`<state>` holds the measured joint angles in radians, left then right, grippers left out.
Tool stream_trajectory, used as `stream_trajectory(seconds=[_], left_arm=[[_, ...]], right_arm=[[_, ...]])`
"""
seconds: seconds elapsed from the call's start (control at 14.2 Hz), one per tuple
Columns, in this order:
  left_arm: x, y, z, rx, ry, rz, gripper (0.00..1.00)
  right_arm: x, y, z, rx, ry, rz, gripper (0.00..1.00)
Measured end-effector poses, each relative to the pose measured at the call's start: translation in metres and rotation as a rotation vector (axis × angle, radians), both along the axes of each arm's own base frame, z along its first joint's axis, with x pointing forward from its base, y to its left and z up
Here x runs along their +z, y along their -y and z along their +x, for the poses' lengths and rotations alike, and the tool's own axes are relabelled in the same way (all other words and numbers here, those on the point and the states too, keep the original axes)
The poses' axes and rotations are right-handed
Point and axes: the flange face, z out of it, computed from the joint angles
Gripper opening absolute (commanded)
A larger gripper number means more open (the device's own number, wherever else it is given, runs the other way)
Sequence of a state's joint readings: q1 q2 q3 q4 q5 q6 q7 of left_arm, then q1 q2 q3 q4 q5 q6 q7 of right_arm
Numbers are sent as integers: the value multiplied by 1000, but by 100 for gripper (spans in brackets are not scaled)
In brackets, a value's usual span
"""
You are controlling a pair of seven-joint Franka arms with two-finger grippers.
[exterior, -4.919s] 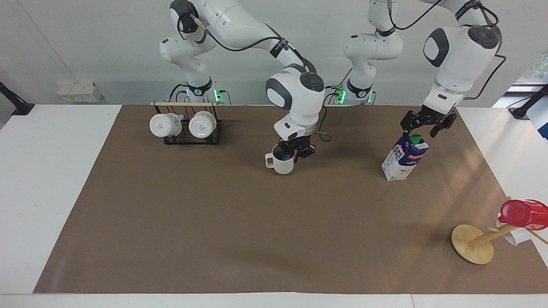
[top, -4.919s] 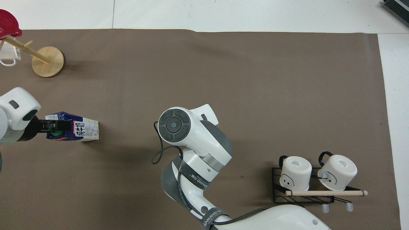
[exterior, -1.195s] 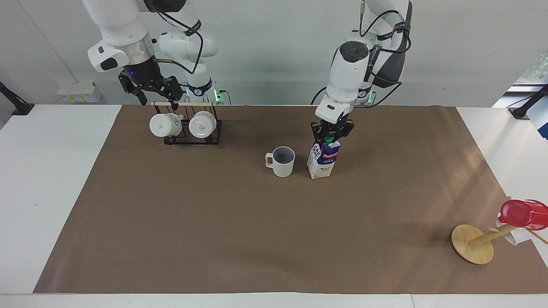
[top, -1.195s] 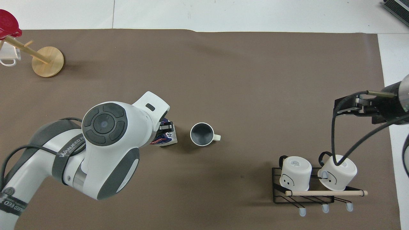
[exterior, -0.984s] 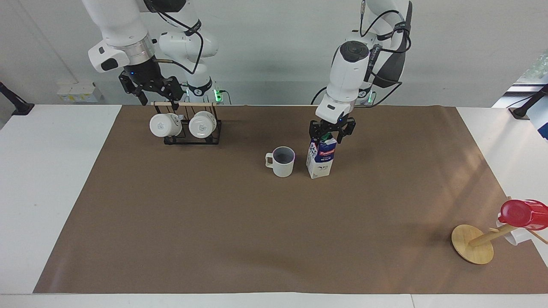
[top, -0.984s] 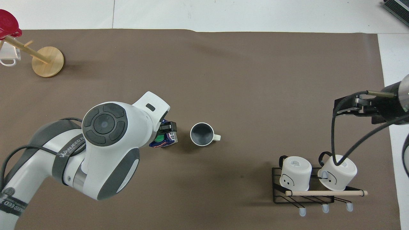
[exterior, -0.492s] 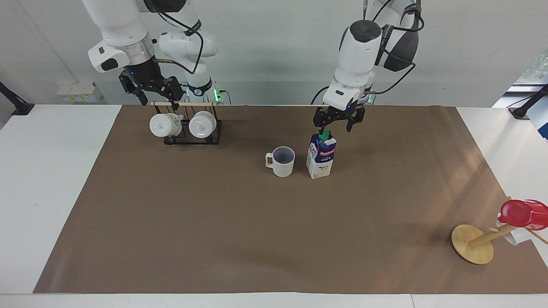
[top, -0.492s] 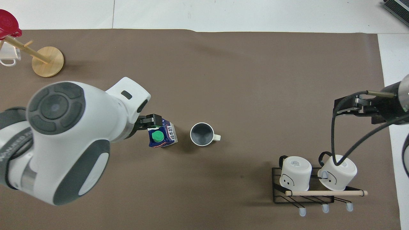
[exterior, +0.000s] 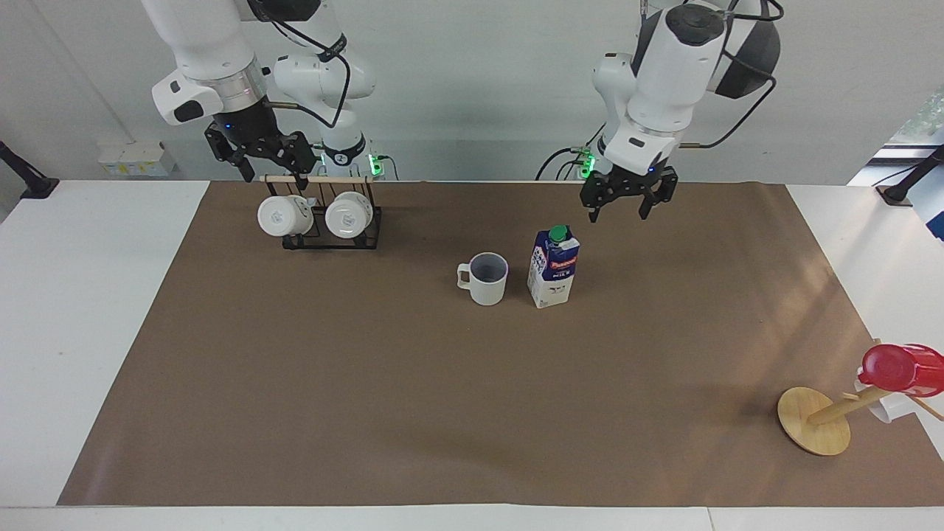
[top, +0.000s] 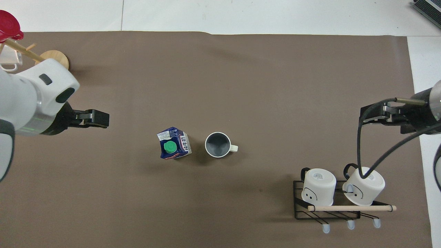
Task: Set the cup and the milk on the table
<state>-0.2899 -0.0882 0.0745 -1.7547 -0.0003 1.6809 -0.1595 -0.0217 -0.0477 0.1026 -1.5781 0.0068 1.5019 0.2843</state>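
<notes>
The cup (exterior: pixel 487 278), an off-white mug with a grey inside, stands upright on the brown sheet (exterior: pixel 442 405) of the table (exterior: pixel 96 295). It also shows in the overhead view (top: pixel 217 144). The milk (exterior: pixel 554 267), a blue and white carton with a green cap, stands upright beside the cup toward the left arm's end; it also shows in the overhead view (top: pixel 173 148). My left gripper (exterior: pixel 618 212) is open and empty, raised over the sheet, apart from the carton; it also shows in the overhead view (top: pixel 101 119). My right gripper (exterior: pixel 271 175) is open and empty, raised near the mug rack, waiting.
A black wire rack (exterior: pixel 332 240) with a wooden bar holds two glossy white mugs (exterior: pixel 284 215) near the right arm's base. A wooden stand (exterior: pixel 811 420) with a red cup (exterior: pixel 900 369) sits at the left arm's end, farthest from the robots.
My left gripper has opened, let go of the milk, risen and swung away toward the left arm's end. The carton stays standing beside the cup. The right arm has risen and moved near the mug rack.
</notes>
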Motion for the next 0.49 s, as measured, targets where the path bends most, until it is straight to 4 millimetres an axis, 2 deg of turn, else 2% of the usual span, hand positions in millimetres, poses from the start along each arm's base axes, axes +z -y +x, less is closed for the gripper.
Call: stream_trajectory(seconds=[0.28, 0.49], left_arm=[[5, -53, 2, -25, -12, 2, 100], [5, -68, 3, -25, -12, 2, 100]], right_arm=[[0, 0, 0, 0, 0, 0, 100], [0, 0, 0, 0, 0, 0, 100]])
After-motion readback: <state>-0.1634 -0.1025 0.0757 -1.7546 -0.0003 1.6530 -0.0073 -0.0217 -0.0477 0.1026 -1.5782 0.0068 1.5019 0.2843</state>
